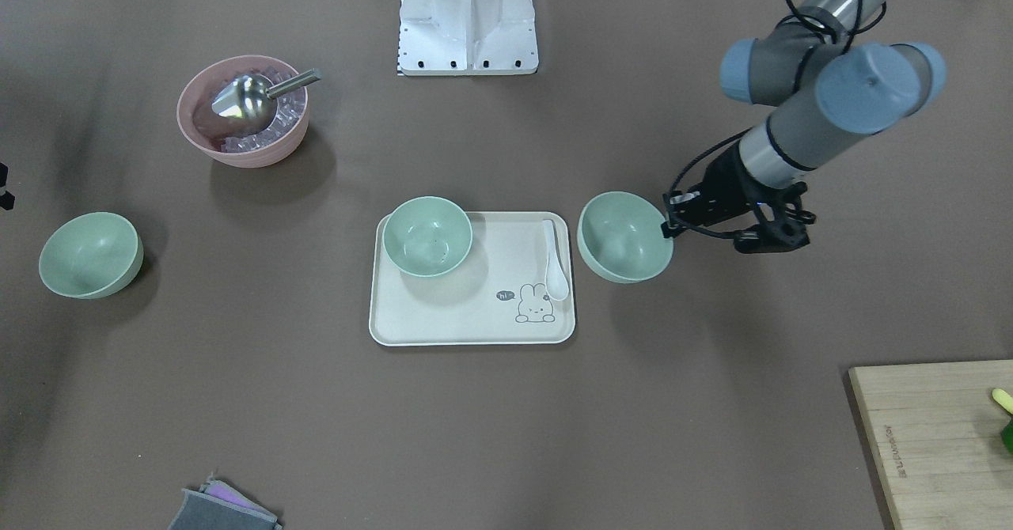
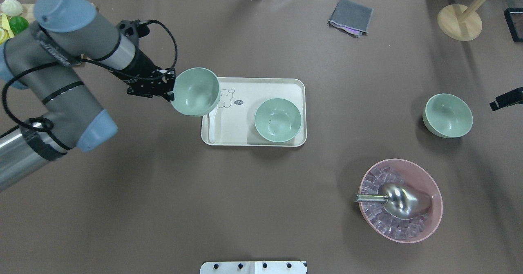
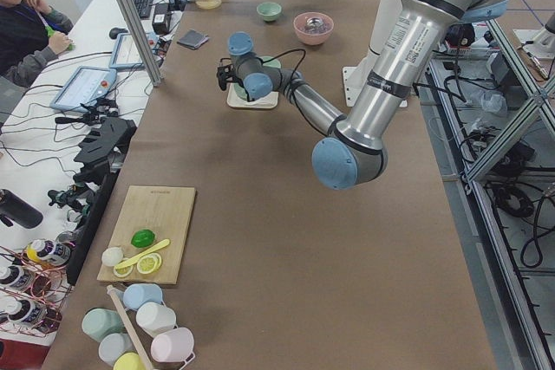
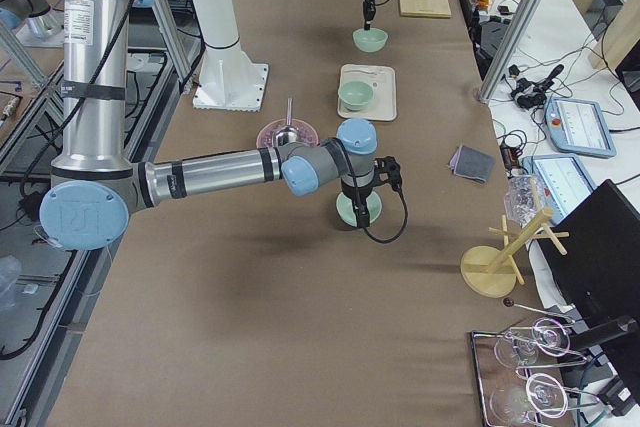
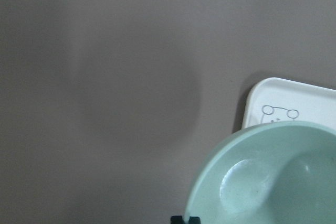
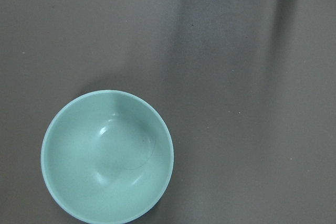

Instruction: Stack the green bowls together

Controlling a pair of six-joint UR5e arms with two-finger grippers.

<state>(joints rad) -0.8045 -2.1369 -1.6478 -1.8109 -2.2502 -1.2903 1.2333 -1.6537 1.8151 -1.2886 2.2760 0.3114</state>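
At the tray's (image 2: 261, 80) rabbit-printed end, the left gripper (image 2: 172, 90) pinches one green bowl (image 2: 195, 90) by its rim, jaws closed on the wall. The bowl appears to hang clear of the table, overlapping the tray's corner. A second bowl (image 2: 278, 120) sits upright on the tray's other end. The third bowl (image 2: 448, 115) stands on the table well beyond that end, with the right gripper (image 2: 506, 98) near it, its opening impossible to tell. The step in hand looks like carrying the held bowl across; next it needs centring level over the second bowl, then lowering until nested before release
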